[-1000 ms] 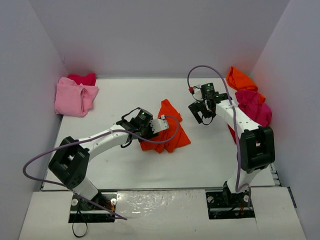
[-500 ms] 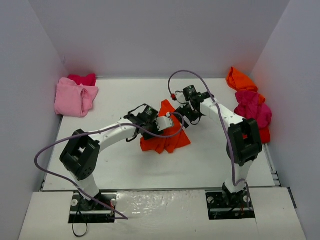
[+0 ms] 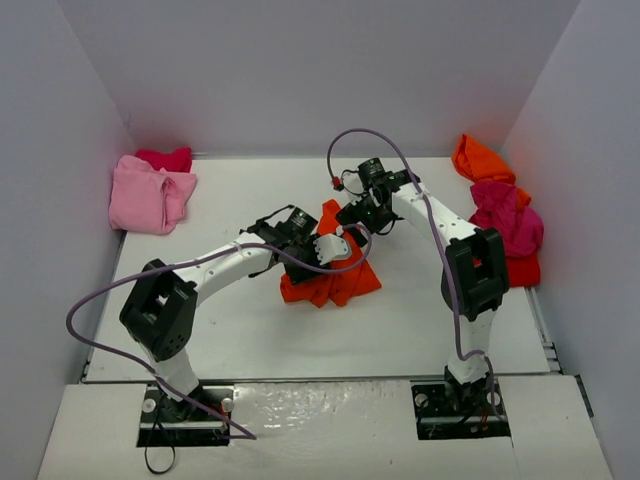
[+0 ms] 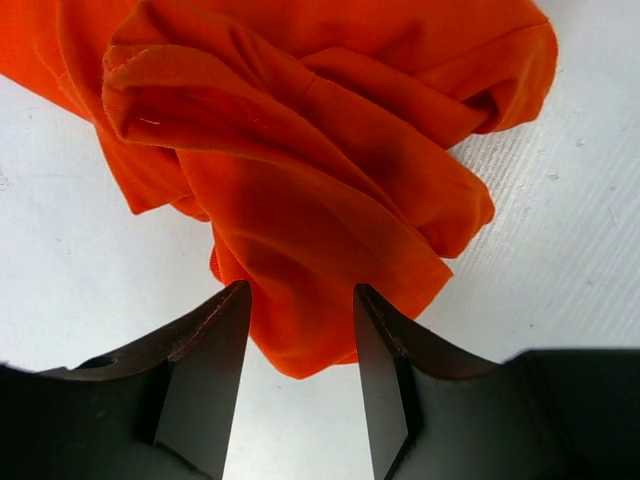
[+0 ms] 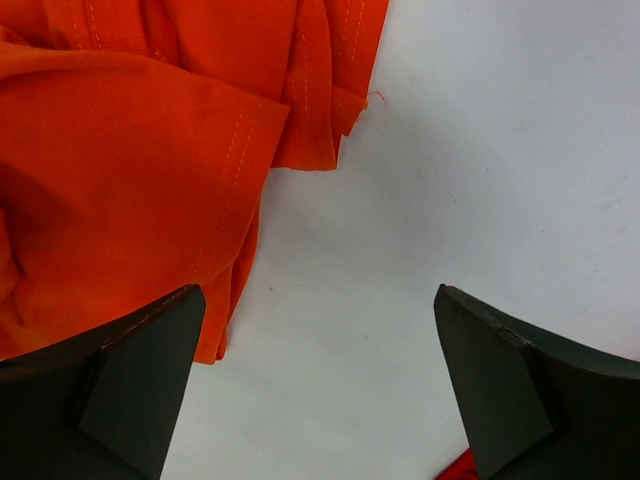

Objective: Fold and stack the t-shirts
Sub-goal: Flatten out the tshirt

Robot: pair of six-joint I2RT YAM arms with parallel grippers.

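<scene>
From above, the crumpled orange-red cloth t-shirt (image 3: 335, 282) lies mid-bench (image 3: 250, 320), with both arms meeting over it. A light pink cloth tee (image 3: 150, 195) is bunched far left, and orange and magenta tees (image 3: 500, 200) are heaped far right.

In the left wrist view, the left pincer (image 4: 300, 320) stands half apart above the cloth; it does not bite yet.

In the right wrist view, the right pincer (image 5: 320, 390) gapes wide over bare bench beside the stitched hem.

The likely trouble is that the left pincer takes several layers and drags the whole bundle, or that the two close-set pincers collide.
</scene>
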